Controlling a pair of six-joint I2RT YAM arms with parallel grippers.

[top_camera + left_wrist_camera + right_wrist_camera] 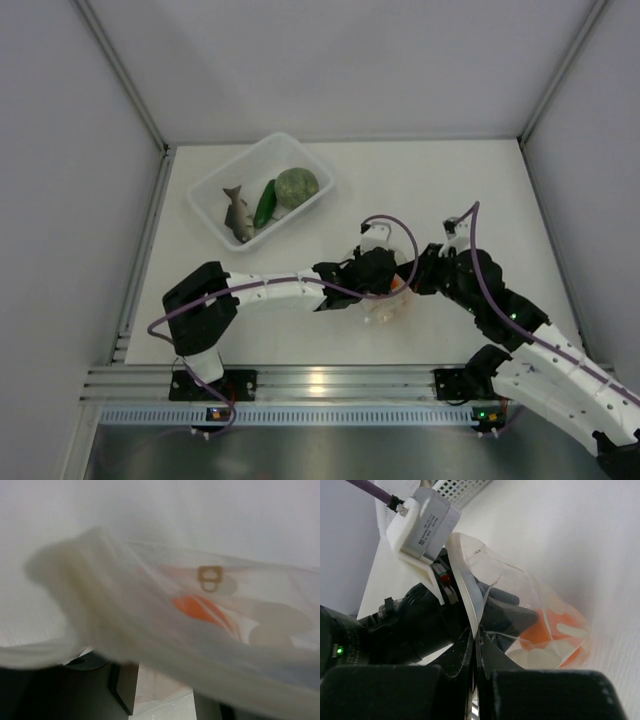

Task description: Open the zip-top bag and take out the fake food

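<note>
The zip-top bag [385, 302] is a clear pouch held by my right gripper at the table's middle. An orange-and-white piece of fake food shows inside it, also in the left wrist view [200, 610] and the right wrist view [545, 625]. My right gripper [476, 640] is shut on the bag's white zip strip [465, 590]; in the top view it [420, 278] is at the bag's right. My left gripper [378, 268] is at the bag's left; its fingers [124, 685] stand a little apart inside the open bag. The fish [238, 213], cucumber [265, 203] and cabbage ball [297, 187] lie in the basket.
The white perforated basket [215, 180] stands at the back left of the table. Grey walls close in the table on the left, right and back. An aluminium rail [320, 385] runs along the near edge by the arm bases.
</note>
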